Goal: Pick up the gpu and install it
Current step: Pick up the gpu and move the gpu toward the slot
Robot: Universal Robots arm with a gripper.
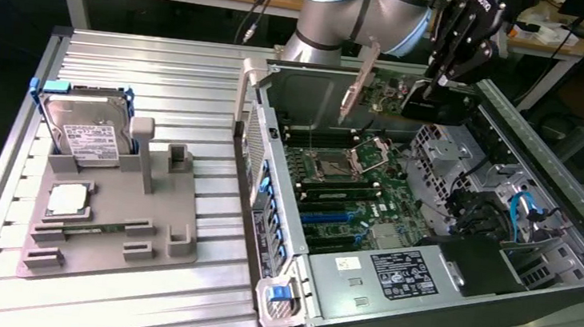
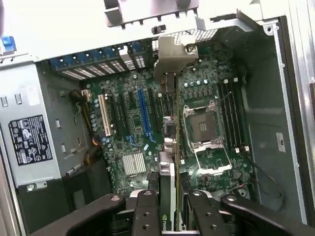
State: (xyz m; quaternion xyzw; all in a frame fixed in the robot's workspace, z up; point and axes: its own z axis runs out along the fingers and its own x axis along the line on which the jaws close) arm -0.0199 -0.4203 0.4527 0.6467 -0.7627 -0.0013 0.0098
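The gpu (image 1: 382, 92) hangs over the far end of the open computer case (image 1: 270, 169), its silvery bracket (image 1: 361, 82) pointing down at the exterior view's left end. My gripper (image 1: 444, 90) is shut on the card's other end. In the wrist view the gpu (image 2: 170, 172) is edge-on between my black fingers (image 2: 147, 211), with its bracket (image 2: 172, 54) at the far end. The card is above the motherboard (image 2: 128, 113), between the blue expansion slot (image 2: 143, 113) and the processor socket (image 2: 202, 128). It is apart from the board.
A grey fixture (image 1: 157, 231) on the ribbed table holds a hard drive (image 1: 86, 132) in a blue frame and a square processor chip (image 1: 69, 198). Inside the case are a power supply (image 1: 399, 274), cables (image 1: 501, 216) and memory sticks (image 1: 338, 188). Case walls ring the board.
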